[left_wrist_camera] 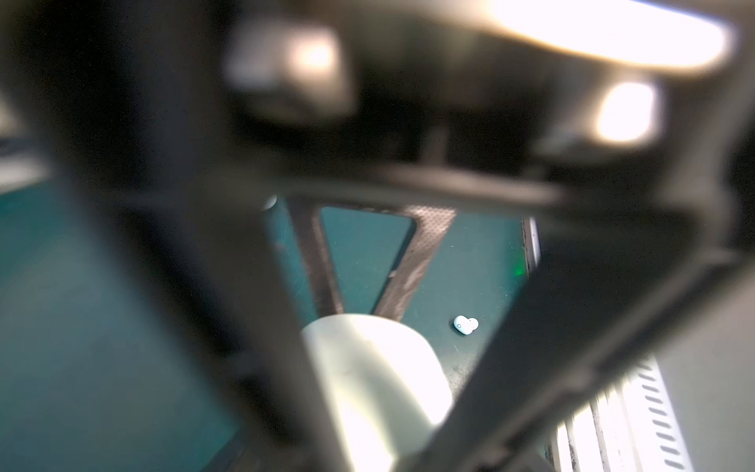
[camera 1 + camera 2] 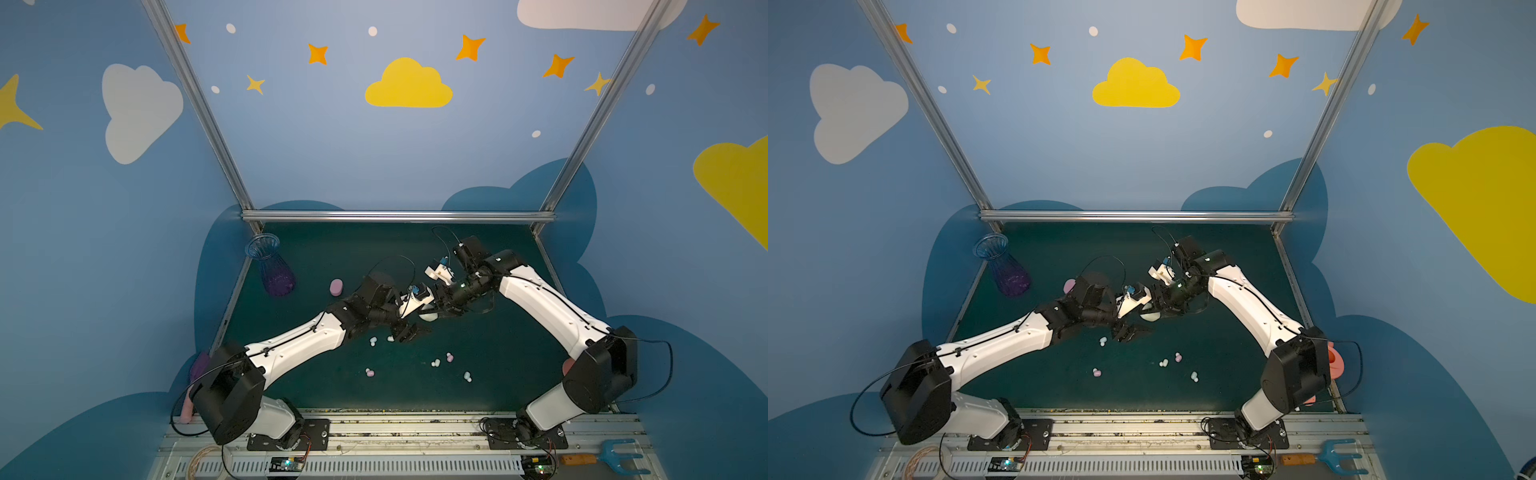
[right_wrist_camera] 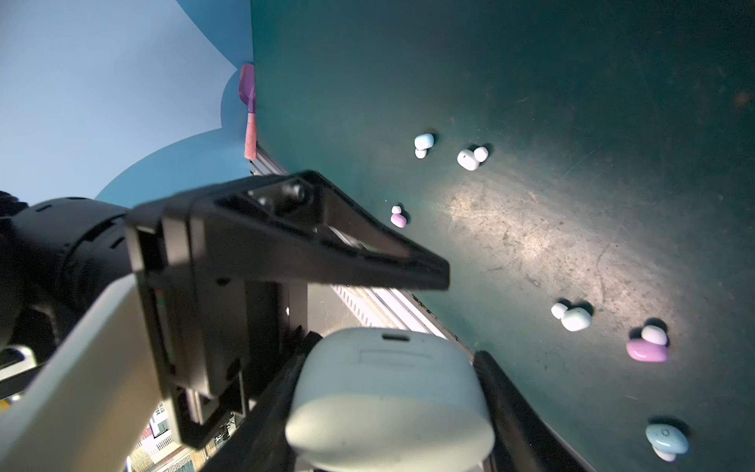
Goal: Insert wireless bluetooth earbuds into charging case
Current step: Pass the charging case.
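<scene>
Cream case (image 2: 429, 317), mostly hidden, in pinch of right hand (image 3: 398, 345); left hand (image 2: 410, 332) indistinct, opening indiscernible.

Both top views high, looking down on whole table (image 2: 498, 353), wrist cameras close, sharing white case (image 3: 388, 388)

White-shelled left arm (image 2: 299, 345) and right arm (image 2: 548, 307) carry black joints. Thin black cables (image 2: 670, 359) loop outside. Black screwed base plates (image 2: 318, 430) sit at six o'clock.

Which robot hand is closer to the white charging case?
Right. The right gripper is clamped around the white charging case. The left gripper is open close beside it, not gripping.
</scene>
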You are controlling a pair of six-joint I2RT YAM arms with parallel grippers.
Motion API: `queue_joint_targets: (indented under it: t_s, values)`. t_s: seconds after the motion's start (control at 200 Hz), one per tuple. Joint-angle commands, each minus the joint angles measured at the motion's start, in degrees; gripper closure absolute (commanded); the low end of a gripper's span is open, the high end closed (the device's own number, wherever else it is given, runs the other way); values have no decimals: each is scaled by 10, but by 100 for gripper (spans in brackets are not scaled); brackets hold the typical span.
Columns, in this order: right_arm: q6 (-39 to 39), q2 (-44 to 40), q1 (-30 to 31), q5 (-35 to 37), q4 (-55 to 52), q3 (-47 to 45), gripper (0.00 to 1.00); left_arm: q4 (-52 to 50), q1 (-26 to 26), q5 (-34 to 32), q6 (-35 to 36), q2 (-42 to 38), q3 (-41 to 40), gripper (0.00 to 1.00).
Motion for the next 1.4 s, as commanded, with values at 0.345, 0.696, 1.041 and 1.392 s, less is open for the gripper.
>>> queue_joint_targets:
  t_s: [0.345, 0.696, 1.041, 1.392]
  values:
    - [3, 12, 4, -14, -8, 18, 47, 12, -7, 11, 21, -17, -11, 41]
    - [-2, 15, 10, -16, -15, 19, 48, 20, -10, 8, 24, -22, -15, 43]
    - [-2, 15, 15, -14, -17, 17, 48, 29, -10, 2, 24, -26, -19, 46]
    - [4, 18, 14, -16, -16, 26, 47, 20, -12, 11, 30, -26, -17, 55]
